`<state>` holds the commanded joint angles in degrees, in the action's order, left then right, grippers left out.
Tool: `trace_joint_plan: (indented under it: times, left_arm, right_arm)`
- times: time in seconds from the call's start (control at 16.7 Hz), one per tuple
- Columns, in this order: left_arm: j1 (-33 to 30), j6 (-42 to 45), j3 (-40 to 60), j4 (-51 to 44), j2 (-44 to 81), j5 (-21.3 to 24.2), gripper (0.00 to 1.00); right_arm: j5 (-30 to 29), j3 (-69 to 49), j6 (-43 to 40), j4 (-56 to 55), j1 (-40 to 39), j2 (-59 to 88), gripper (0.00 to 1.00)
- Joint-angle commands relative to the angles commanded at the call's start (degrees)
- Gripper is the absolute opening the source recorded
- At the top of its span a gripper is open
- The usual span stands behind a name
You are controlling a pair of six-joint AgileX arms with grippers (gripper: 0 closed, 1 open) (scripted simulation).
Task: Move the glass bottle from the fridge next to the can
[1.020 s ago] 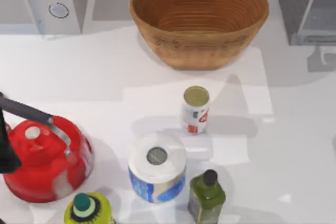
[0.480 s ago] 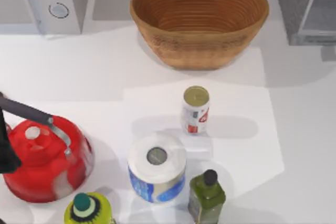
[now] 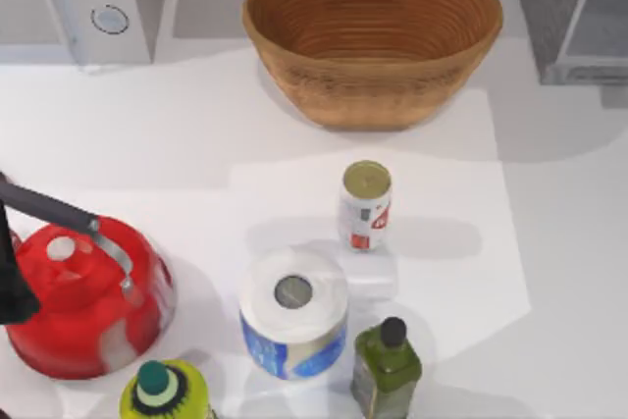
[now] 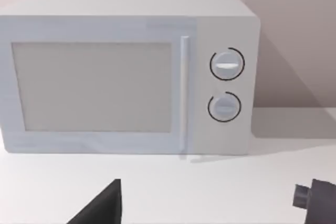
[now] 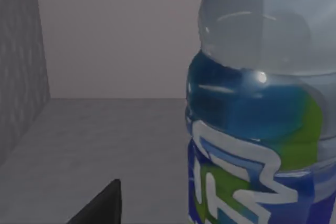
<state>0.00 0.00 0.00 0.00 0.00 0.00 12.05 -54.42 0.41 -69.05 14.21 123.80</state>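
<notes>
The glass bottle (image 5: 262,103) — smooth, clear-bluish, with a glossy blue label marked green — stands inside the fridge (image 3: 574,12), a grey box at the table's back right, close before the right wrist camera. Whether either gripper's fingers are spread or closed cannot be told. The can (image 3: 365,205) — a white-and-red cylinder with a dull gold top — stands mid-table, before a ribbed woven basket (image 3: 373,36).

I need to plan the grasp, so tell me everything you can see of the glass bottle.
The glass bottle looks clear and bluish, with a rounded shoulder above a blue label bearing green and white marks. It stands upright on a grey floor, inside grey walls, close before the right wrist camera. Its cap and base are out of frame. Nothing visibly touches it.
</notes>
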Motion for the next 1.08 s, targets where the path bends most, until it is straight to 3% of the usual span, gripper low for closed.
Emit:
trace_joint_plan:
  times: [0.42, 0.72, 1.08]
  left_arm:
    - [0.00, 0.00, 0.00, 0.00, 0.00, 0.00, 1.00]
    - [0.00, 0.00, 0.00, 0.00, 0.00, 0.00, 1.00]
    - [0.00, 0.00, 0.00, 0.00, 0.00, 0.00, 1.00]
  right_arm:
    - [-1.32, -13.02, -0.04, 6.44, -1.18, 6.50, 1.00]
    - [-1.47, -14.36, -0.05, 7.19, -1.32, 7.14, 1.00]
    - [-1.47, -14.36, -0.05, 7.19, -1.32, 7.14, 0.55]
